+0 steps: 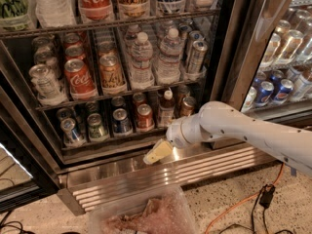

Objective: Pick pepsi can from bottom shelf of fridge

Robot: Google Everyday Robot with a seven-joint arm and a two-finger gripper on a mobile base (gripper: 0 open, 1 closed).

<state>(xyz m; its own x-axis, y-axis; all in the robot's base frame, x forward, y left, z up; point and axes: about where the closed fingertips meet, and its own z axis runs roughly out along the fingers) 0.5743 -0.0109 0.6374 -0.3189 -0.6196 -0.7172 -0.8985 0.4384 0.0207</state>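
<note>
The fridge (pixel 229 43) stands open with a dark interior. On its bottom shelf (pixel 112 143) stands a row of cans. The pepsi can (pixel 121 121) is dark blue with a silver top, between a green can (pixel 96 127) on its left and a red can (pixel 145 117) on its right. My gripper (pixel 156 153), cream-coloured at the end of a white arm (pixel 229 126), hangs in front of the steel lip, below and to the right of the pepsi can. It touches nothing.
A small bottle (pixel 166 109) and a brown can (pixel 186 106) stand right of the red can. The ribbed base grille (pixel 195 167) lies below. A clear plastic bin (pixel 146 216) sits on the floor beside an orange cable (pixel 234 213). Blue cans (pixel 273 90) sit behind the right glass door.
</note>
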